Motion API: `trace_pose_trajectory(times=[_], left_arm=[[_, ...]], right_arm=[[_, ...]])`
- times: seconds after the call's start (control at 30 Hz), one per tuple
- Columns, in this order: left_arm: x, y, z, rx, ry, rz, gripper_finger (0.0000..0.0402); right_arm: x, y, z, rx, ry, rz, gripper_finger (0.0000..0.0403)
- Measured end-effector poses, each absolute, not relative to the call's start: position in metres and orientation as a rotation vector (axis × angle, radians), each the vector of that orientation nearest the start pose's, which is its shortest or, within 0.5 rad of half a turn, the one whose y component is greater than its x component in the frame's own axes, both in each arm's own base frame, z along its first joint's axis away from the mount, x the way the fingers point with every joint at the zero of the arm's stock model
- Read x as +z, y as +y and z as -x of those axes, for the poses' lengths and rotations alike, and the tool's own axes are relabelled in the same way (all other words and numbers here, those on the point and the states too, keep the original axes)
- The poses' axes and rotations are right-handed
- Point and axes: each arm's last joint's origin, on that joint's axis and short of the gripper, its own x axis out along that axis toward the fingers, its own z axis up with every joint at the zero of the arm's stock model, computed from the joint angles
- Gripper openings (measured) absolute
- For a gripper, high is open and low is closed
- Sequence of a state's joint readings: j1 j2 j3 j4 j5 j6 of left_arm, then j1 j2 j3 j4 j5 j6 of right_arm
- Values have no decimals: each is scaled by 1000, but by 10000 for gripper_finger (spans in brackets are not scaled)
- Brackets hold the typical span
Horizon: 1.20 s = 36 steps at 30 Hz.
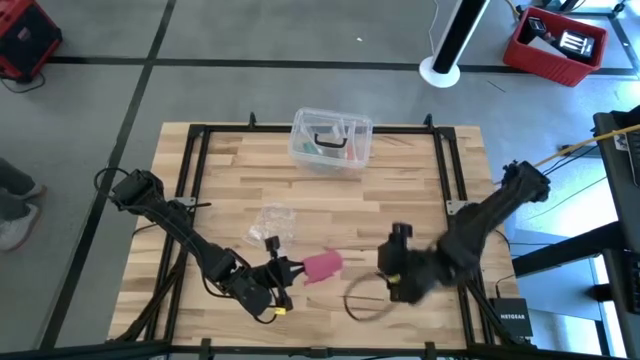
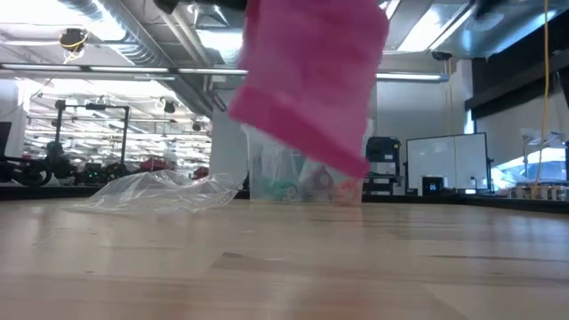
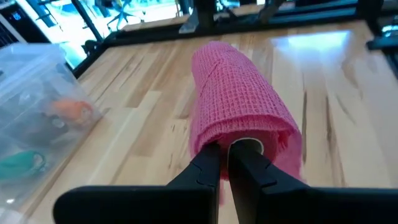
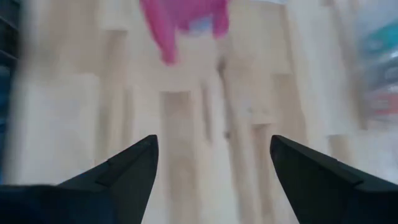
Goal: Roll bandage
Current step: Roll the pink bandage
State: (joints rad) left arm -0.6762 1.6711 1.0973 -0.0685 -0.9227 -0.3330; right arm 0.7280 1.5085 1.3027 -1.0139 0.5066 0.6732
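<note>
The bandage point(image 3: 239, 102) looks mostly rolled, pinched in the left claw point(image 3: 225, 155) above the surface point(image 1: 400, 190); right claw point(image 4: 214, 155) gapes empty nearby.

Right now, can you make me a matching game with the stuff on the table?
Things:
1. bandage
2. clear plastic box
3. crumpled wrapper
4. right gripper

Descriptions:
A. open, holding nothing
B. pink, pinched in the left gripper
C. at the table's far edge, small items inside
D. see-through, lying loose mid-table

Pairs: 1-B, 2-C, 3-D, 4-A
</note>
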Motion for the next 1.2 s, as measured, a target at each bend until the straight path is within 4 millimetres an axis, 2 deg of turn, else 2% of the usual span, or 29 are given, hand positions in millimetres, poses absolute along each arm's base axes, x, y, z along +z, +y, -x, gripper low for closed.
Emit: trace_pose_trajectory(times=[0.1, 0.17, 0.3, 0.43, 0.57, 0.73, 0.83, 0.93, 1.1, 1.2], left_arm=[[235, -205, -291, 296, 377, -135, 13], [236, -206, -291, 289, 371, -145, 13], [237, -205, -291, 288, 369, -155, 13], [237, -204, -293, 291, 372, -173, 13], [237, -204, -293, 290, 364, -162, 13], [237, -204, -293, 290, 364, -162, 13], [237, -204, -293, 290, 364, -162, 13], [237, -204, -293, 288, 365, -166, 13], [237, -204, -292, 289, 373, -174, 13], [236, -205, -292, 287, 374, -174, 13]], right_arm=[[234, 190, -220, -146, 927, 113, 312], [207, 194, -225, -116, 845, 50, 312], [178, 196, -232, -107, 610, -15, 294], [165, 188, -240, -108, 439, -90, 264], [162, 184, -256, -46, 328, -131, 239], [157, 181, -275, 57, 305, -127, 209], [161, 185, -281, 79, 286, -92, 176], [166, 189, -283, 84, 272, -55, 125], [188, 207, -277, 121, 208, 53, 18], [217, 223, -268, 135, 129, 130, 16]])
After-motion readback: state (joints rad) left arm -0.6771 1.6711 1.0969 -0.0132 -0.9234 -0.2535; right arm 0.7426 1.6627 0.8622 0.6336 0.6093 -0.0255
